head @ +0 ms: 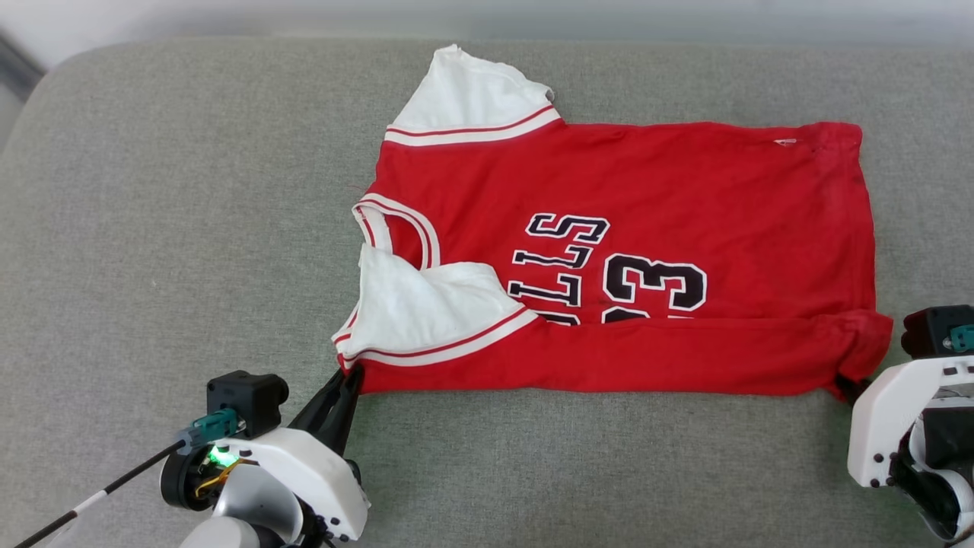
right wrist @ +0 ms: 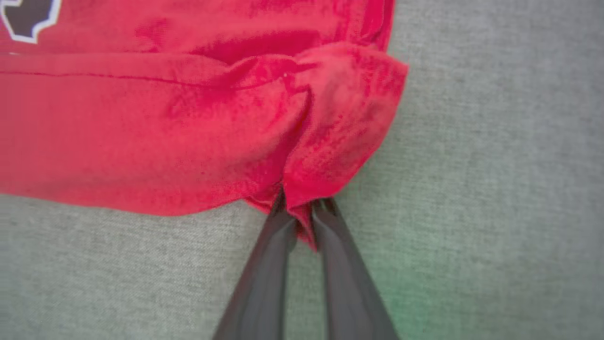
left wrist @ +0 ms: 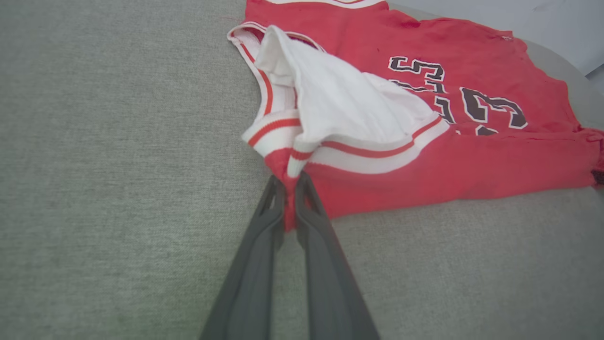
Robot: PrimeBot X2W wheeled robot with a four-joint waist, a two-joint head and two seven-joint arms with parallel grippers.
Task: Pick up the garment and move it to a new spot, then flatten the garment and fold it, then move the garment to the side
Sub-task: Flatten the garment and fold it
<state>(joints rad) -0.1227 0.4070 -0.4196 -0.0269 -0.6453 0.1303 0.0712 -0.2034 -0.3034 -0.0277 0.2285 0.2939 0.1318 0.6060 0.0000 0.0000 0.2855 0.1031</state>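
Observation:
The garment [head: 685,198], a red jersey with white sleeves, lies spread sideways on the grey cushion, its near long edge folded up over the lower part of the lettering and the number. My left gripper [head: 351,374] is shut on the near shoulder corner by the striped trim; in the left wrist view red cloth is pinched between the fingers of that gripper [left wrist: 290,182] where the garment [left wrist: 472,156] begins. My right gripper [right wrist: 302,208] is shut on the bunched near hem corner of the garment [right wrist: 141,141]; in the head view that corner [head: 864,358] sits just off the right wrist housing.
The grey fabric cushion [head: 175,243] reaches well left of the jersey and along the near side between the two arms. Its rounded far edge meets a pale wall at the top. The right wrist housing [head: 905,403] stands at the right border.

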